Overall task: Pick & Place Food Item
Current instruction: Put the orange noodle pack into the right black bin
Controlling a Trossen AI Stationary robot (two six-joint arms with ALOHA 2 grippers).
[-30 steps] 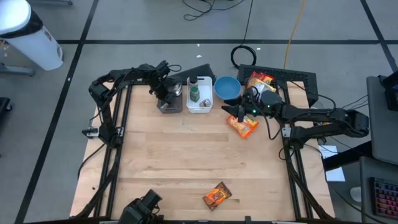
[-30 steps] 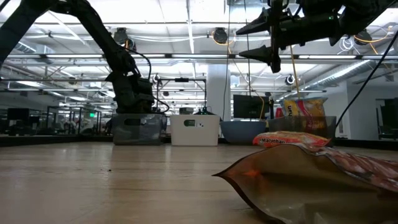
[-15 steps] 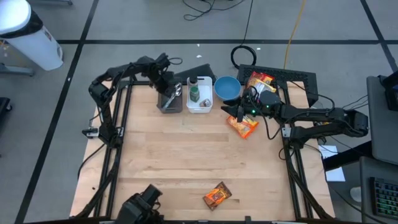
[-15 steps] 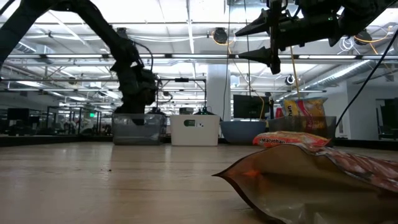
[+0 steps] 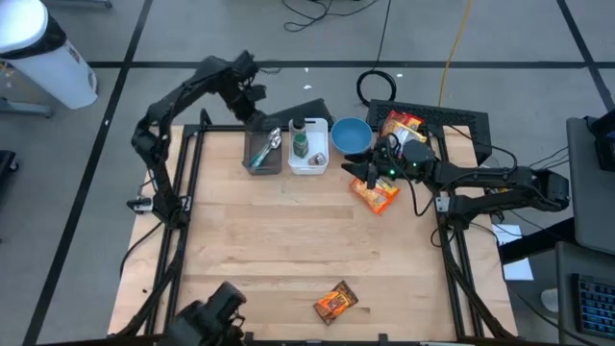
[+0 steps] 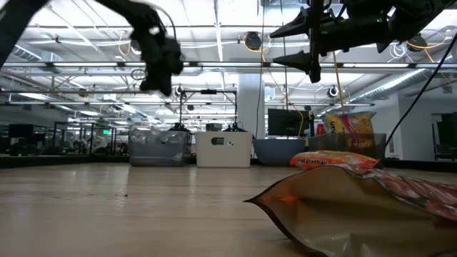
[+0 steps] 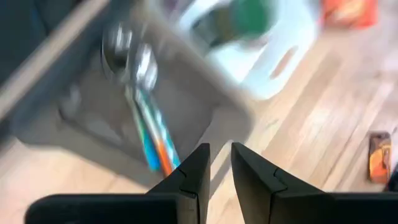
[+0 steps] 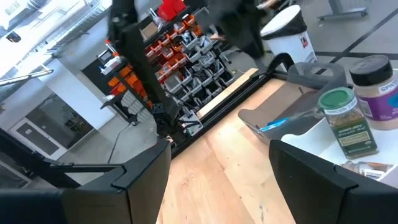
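R gripper (image 5: 357,173) wide open above orange snack pouch (image 5: 374,195) near bench's far-right corner; light, crinkly, slippery, so prob pinch 1 edge.

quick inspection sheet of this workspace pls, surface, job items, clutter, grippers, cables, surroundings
surface: wooden table, bare across the middle
job's things: orange snack packet at the near edge; second orange packet under the right arm; snack bags at the far right corner
clutter: grey bin with utensils, white bin with spice jars, blue bowl
grippers: left gripper raised beyond the grey bin, narrow gap, empty; right gripper open, hovering by the second packet
cables: black coil and yellow cable on the floor
surroundings: white cylinder at far left
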